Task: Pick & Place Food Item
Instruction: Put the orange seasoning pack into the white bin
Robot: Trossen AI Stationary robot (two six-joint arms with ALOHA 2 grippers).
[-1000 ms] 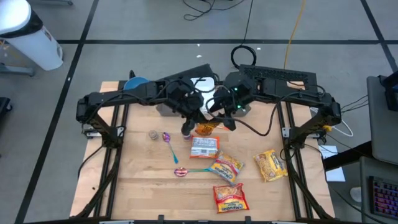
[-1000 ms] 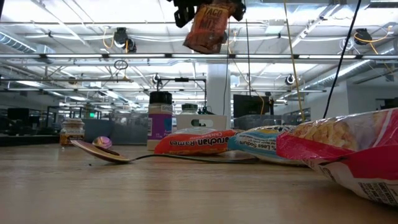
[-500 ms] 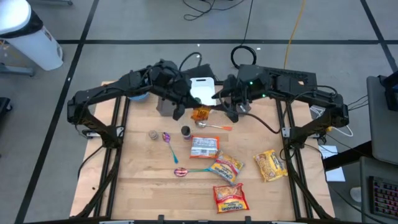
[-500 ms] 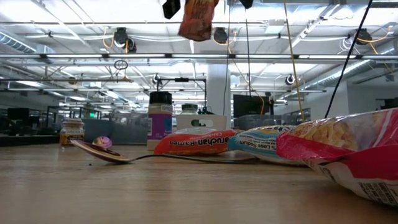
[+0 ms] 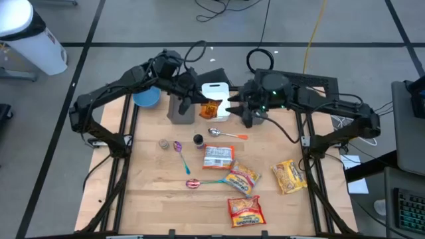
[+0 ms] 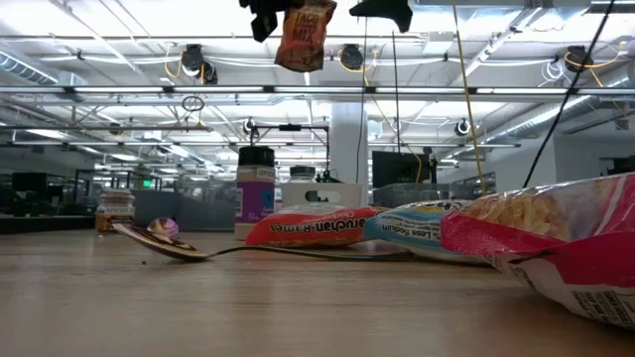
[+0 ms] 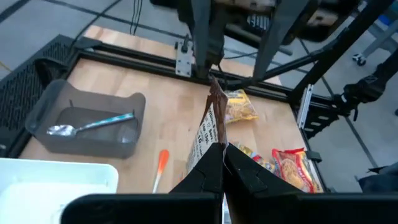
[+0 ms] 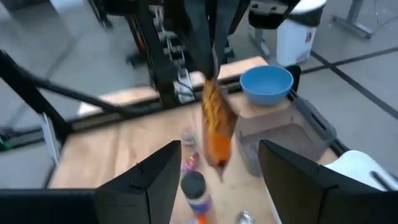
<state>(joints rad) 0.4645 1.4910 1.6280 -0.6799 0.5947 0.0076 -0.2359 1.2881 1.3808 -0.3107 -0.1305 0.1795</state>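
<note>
Pressed together on the top edge of an orange taco mix packet (image 5: pixel 210 109): left gripper (image 5: pixel 198 98), high above the far table (image 5: pixel 153 199), over a white bin (image 5: pixel 216 93). Spread and empty: right gripper (image 5: pixel 234 107), just right of it. Readable in the low view: "TACO MIX", upper edge hidden by fingers (image 6: pixel 264 12); on the table, "Ramen" on a crinkled red pack (image 6: pixel 310 227), beside "Less Sodium" in blue (image 6: pixel 417 228). Metal spoon (image 7: pixel 87 124) lying in a grey tray (image 7: pixel 87 118).

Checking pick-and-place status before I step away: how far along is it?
Pick looks done: the left hand is shut on the orange taco-mix packet, held high off the wooden table. Right hand waits open beside it. Placing is left: the packet hangs near the white rectangular tray, unreleased. Ramen packets lie untouched.
</note>
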